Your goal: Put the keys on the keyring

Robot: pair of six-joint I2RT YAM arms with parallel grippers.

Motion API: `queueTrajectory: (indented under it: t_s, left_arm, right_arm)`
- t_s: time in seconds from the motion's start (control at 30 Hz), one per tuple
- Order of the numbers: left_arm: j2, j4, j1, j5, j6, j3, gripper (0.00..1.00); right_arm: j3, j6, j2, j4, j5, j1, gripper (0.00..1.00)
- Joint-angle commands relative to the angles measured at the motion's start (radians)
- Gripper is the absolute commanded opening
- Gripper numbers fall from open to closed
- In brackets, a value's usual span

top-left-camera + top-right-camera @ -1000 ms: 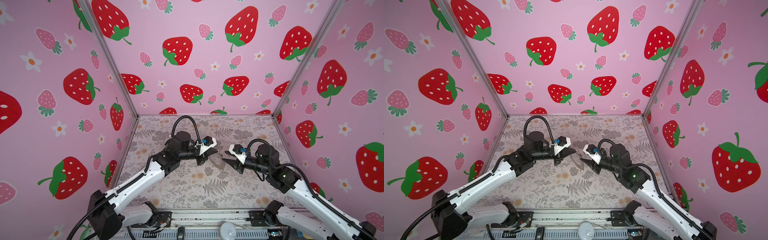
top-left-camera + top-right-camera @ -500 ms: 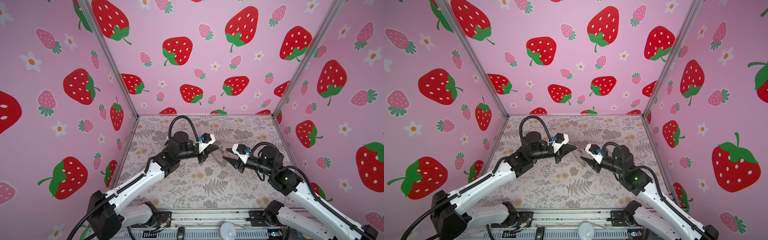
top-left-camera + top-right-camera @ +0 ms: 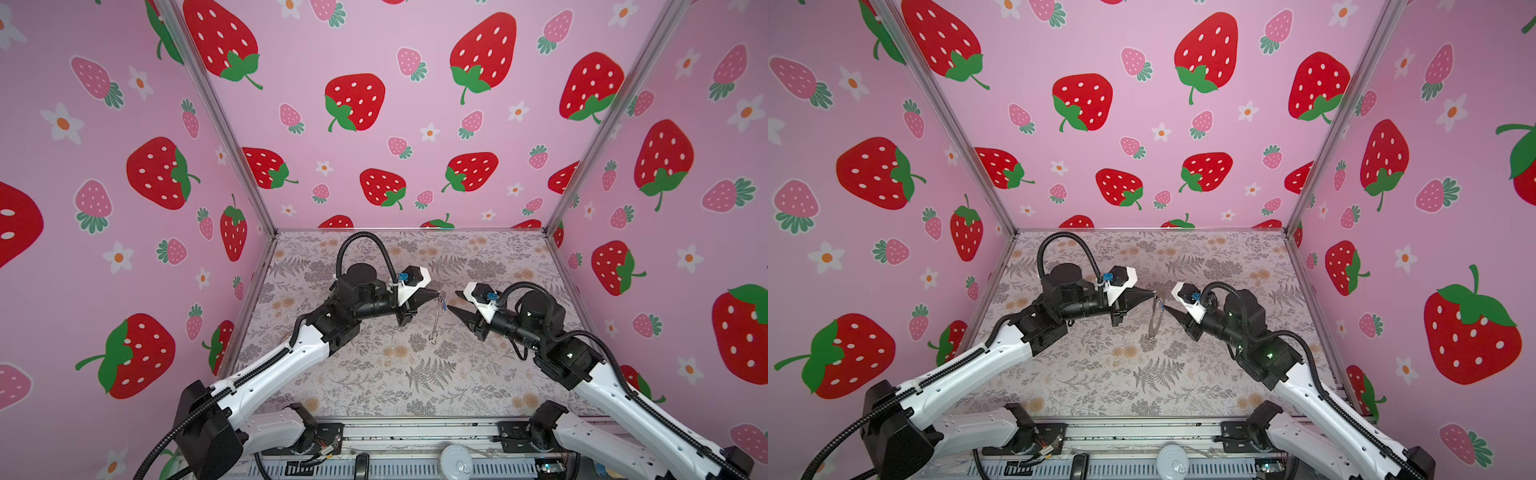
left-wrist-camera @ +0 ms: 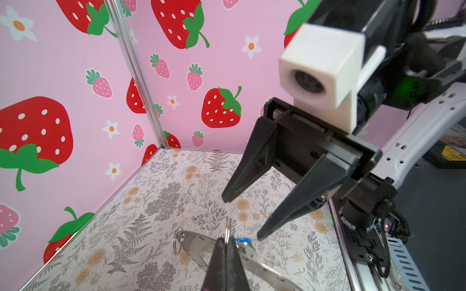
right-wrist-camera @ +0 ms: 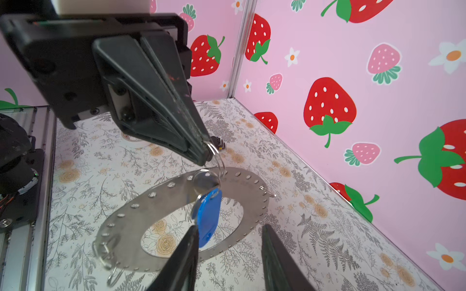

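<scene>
Barely shifted since a second ago, the left gripper (image 5: pixel 205 153) stays clamped on a thin wire loop (image 5: pixel 217 156). We see the flat light-grey metal keyring (image 5: pixel 141 209) and blue-headed silver key (image 5: pixel 208 216) hanging from it mid-table. The key hangs lengthwise downward, just beside one finger of the right gripper (image 5: pixel 229 228), whose jaws stand apart.

The keyring (image 5: pixel 123 226), a flat grey metal ring with small holes round its rim and a wide opening, hangs upright above the mid worktop (image 5: pixel 315 226) from a wire loop pinched in the left claw (image 5: pixel 205 157). The blue-headed key (image 5: pixel 208 216) dangles against its upper face.
</scene>
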Motion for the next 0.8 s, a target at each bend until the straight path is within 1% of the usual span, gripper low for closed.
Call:
queueTrajectory:
  t_s: [0.0, 0.13, 0.3, 0.47, 0.53, 0.67, 0.77]
  left_arm:
    - [-0.020, 0.060, -0.006, -0.019, -0.013, -0.005, 0.00]
    - [-0.013, 0.085, -0.019, -0.045, -0.027, -0.011, 0.00]
    - [-0.007, 0.112, -0.033, -0.077, -0.049, -0.016, 0.00]
    - [-0.003, 0.124, -0.047, -0.095, -0.056, -0.020, 0.00]
    - [0.000, 0.126, -0.050, -0.092, -0.056, -0.021, 0.00]
    - [-0.002, 0.130, -0.053, -0.075, -0.056, -0.022, 0.00]
    - [-0.004, 0.133, -0.055, -0.068, -0.060, -0.022, 0.00]
  right_arm:
    - [0.000, -0.007, 0.006, 0.029, -0.056, 0.007, 0.43]
    - [0.005, 0.009, 0.039, 0.047, -0.104, 0.013, 0.44]
    - [0.007, 0.020, 0.059, 0.072, -0.096, 0.021, 0.43]
    - [0.006, 0.045, 0.063, 0.102, -0.055, 0.024, 0.40]
    - [0.007, 0.048, 0.062, 0.108, -0.042, 0.024, 0.37]
    - [0.006, 0.044, 0.061, 0.103, -0.020, 0.024, 0.22]
    - [0.005, 0.036, 0.064, 0.091, -0.011, 0.024, 0.15]
